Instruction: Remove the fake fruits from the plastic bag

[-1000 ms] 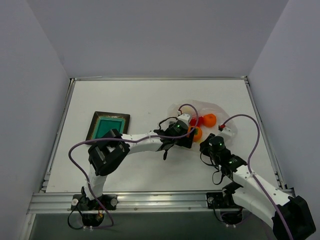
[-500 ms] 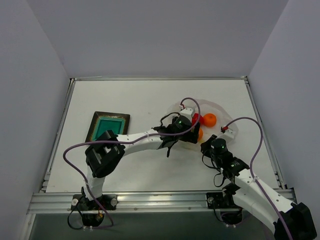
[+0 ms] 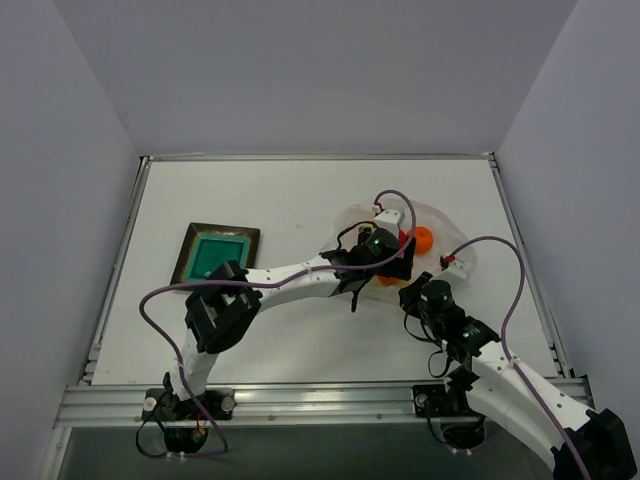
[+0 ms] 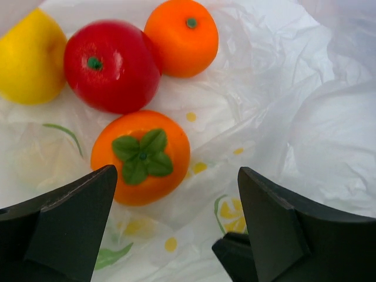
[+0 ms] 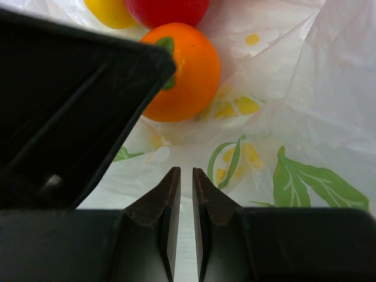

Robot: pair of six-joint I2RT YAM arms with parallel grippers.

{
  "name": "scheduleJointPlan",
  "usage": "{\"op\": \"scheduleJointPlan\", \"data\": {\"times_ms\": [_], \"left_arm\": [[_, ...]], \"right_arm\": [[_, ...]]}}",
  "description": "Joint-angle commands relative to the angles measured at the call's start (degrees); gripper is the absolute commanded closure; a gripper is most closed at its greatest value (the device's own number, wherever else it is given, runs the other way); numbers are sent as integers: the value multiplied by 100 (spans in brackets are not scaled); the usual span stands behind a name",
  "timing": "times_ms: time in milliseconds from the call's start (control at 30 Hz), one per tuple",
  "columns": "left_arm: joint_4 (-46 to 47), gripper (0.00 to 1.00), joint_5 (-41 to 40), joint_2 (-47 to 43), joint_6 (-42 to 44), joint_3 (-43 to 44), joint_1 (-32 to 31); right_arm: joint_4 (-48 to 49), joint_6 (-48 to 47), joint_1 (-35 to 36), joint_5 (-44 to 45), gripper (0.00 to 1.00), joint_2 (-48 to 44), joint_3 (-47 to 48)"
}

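Orange calyx fruit (image 4: 141,157), probably light and slick, is lying in the plastic bag (image 4: 294,88) at 5 o'clock from the red fruit (image 4: 111,64), left gripper (image 4: 176,176) gaping toward its middle, right gripper (image 5: 181,173) pinching bag film shut.

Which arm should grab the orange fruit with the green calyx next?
Left. The left pincer is open, facing that orange fruit; the right pincer is shut, apparently pinching the plastic bag.
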Motion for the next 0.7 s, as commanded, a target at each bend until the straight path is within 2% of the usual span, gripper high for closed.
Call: {"op": "scheduleJointPlan", "data": {"times_ms": [0,167,433,600,667], "left_arm": [[-431,17,-319,278,135,576,-2],[-802,11,-434,665,319,989,60],[-810,7,-636,815,478,902,68],[-776,8,-540,1052,460,946,77],[-741,13,-522,1062,460,928,77]], "right_arm": [[-38,87,70,230,90,-126,-59],[-46,69,123,221,90,-127,-42],[-55,95,193,256,90,-188,-68],[-73,113,219,309,89,-197,-59],[-82,122,219,326,89,-214,-68]]}}
